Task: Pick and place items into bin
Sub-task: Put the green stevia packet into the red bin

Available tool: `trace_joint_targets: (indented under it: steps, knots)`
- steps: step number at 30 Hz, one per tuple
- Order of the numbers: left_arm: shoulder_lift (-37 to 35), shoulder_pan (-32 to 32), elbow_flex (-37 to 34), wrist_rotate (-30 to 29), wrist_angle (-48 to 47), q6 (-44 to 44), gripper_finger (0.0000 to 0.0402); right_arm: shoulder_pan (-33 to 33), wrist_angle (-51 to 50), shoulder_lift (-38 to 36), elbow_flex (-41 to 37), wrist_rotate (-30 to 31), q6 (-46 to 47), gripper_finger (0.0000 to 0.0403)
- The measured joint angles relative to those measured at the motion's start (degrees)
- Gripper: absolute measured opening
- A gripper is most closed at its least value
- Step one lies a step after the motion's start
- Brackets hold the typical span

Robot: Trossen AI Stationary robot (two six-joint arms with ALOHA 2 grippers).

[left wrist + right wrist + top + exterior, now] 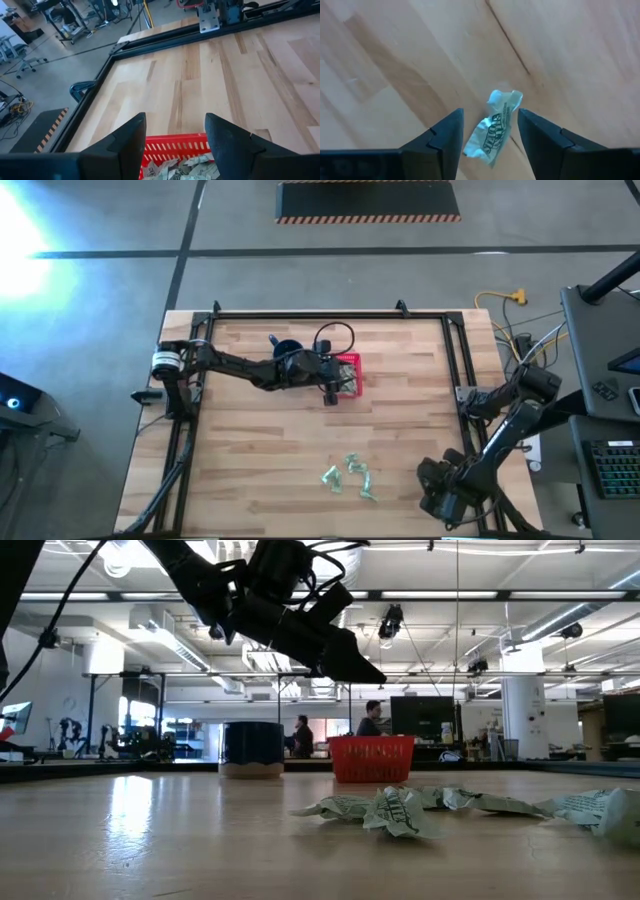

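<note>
Pale planked table [250, 450] bears crinkled wrappers [350, 477].

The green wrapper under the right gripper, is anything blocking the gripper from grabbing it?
Nothing visible. The right gripper hangs open above the wrapper, which lies alone on bare wooden table, showing between the two fingers with nothing between them.

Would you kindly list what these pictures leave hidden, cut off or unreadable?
- Red basket, high view: the left gripper covers part of it, so its contents cannot be counted.
- Basket contents, left wrist view: cut off by the frame edge.
- Wrapper, right wrist view: print unreadable.
- Wrappers, high view: too small to count surely.
- Right gripper: not discernible in the low view.
</note>
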Motion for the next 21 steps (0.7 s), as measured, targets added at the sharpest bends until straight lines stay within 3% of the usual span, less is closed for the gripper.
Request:
trace_joint_targets:
  steps: [7, 17, 21]
  knots:
    - [-0.1, -0.6, 0.0, 0.0, -0.4, 0.0, 0.0187, 0.0, 0.2, 1.7, 0.0, -0.6, -0.2, 0.0153]
    - [-0.7, -1.8, 0.1, 0.0, -4.1, 0.0, 0.0187, 0.0, 0.1, 1.5, 0.0, 0.1, -4.1, 0.0020]
    - [-2.6, -2.1, 0.0, 0.0, -8.8, -0.1, 0.0187, 0.0, 0.2, 1.5, 0.2, 4.7, -6.7, 0.0013]
